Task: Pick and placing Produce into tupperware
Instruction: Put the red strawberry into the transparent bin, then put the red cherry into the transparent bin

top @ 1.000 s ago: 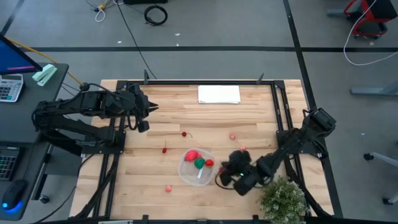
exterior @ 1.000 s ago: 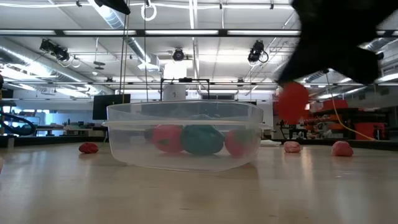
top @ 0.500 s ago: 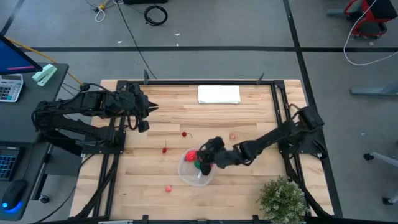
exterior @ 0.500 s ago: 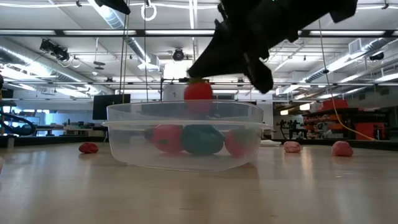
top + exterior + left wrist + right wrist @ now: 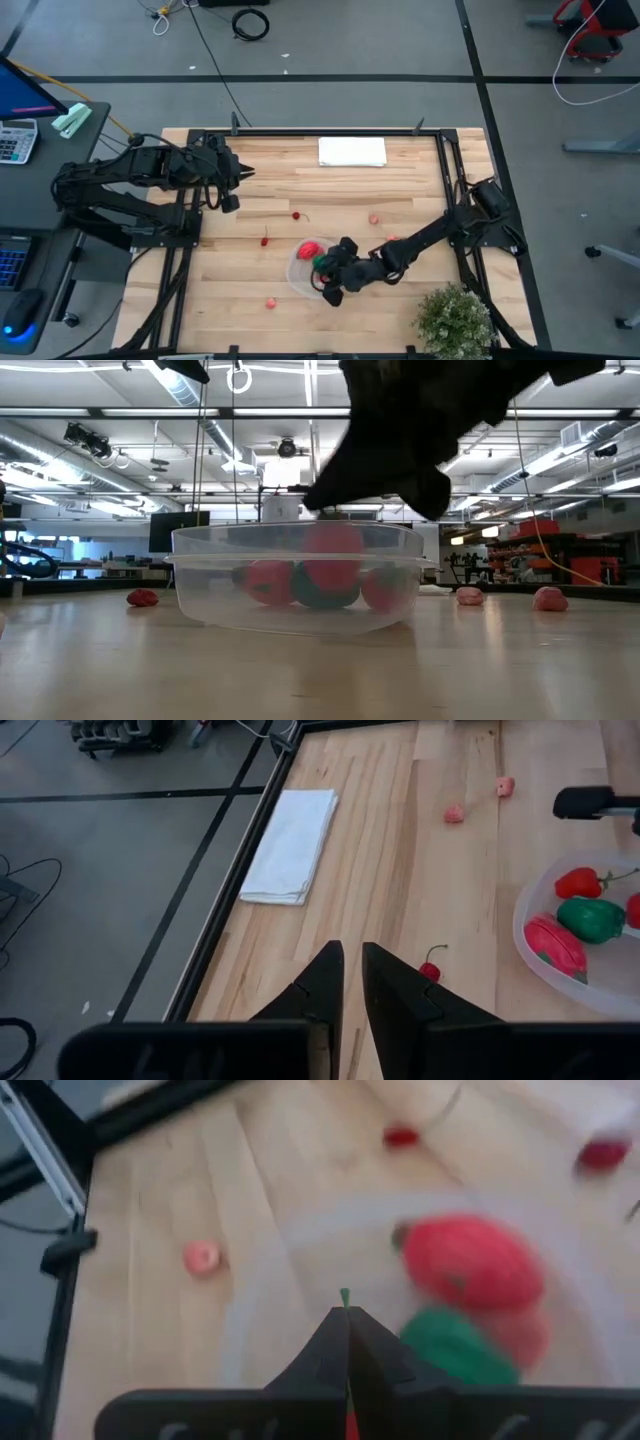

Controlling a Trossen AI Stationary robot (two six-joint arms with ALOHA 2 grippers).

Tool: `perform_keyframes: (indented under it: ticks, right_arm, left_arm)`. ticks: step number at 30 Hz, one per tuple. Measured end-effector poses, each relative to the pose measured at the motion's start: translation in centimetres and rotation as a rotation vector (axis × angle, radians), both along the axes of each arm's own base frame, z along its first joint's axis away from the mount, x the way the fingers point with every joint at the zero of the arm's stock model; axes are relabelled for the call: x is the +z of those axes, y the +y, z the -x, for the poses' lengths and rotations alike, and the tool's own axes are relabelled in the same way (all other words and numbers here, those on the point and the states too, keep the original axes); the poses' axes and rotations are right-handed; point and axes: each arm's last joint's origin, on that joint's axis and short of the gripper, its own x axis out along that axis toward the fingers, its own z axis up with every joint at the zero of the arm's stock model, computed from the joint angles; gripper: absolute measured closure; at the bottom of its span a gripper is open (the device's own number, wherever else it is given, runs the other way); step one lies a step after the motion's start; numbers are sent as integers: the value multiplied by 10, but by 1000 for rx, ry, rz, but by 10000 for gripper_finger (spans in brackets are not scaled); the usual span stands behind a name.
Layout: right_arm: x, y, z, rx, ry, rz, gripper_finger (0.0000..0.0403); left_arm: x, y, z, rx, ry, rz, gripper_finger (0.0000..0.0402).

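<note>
The clear round tupperware (image 5: 303, 275) stands left of the table's middle, toward the near edge. It holds a large red piece (image 5: 311, 248), a green one (image 5: 322, 262) and another red one. My right gripper (image 5: 328, 277) reaches in from the table's right and is over the tupperware, shut on a red piece of produce (image 5: 335, 545). Loose pieces lie on the wood: two cherries (image 5: 296, 215) (image 5: 265, 240), pink ones (image 5: 373, 218) (image 5: 271, 302) and a red one (image 5: 392, 238). My left gripper (image 5: 352, 970) is shut and waits over the table's far left part. My right gripper holds the red piece between its shut fingers, slanting down from the table's right. Its wrist view shows, of that piece, only a green tip (image 5: 345, 1296) past the fingertips and a red sliver (image 5: 350, 1425) between them. In the low view the piece is below the rim, close above the other produce; whether it rests on them I cannot tell.
A flat white rectangle (image 5: 352, 151) lies at the far edge. A bushy green plant (image 5: 455, 318) stands at the near right corner, close to the right arm. Black frame rails run along the table's sides. One cherry (image 5: 432, 965) lies just ahead of the left gripper.
My right gripper has carried the red piece from beside the plant toward the table's left. It passed over the tupperware's rim, then came down and a little toward the near edge. The piece, above the rim half a second ago, is now below it.
</note>
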Motion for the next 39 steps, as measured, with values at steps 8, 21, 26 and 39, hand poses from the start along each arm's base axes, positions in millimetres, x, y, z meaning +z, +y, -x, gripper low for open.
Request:
perform_keyframes:
  ticks: [8,21,26,39]
  right_arm:
    - [-14,-4,2,6,97,2,362]
    - [12,-25,-2,-28,34,3,263]
    - [18,-35,-3,-45,26,15,258]
    - [45,-27,14,-24,20,-7,266]
  left_arm:
    - [0,0,0,2,-2,3,350]
    - [-7,0,-8,34,29,45,319]
    - [-25,0,-29,40,166,46,292]
    - [-101,-13,-66,79,564,338,240]
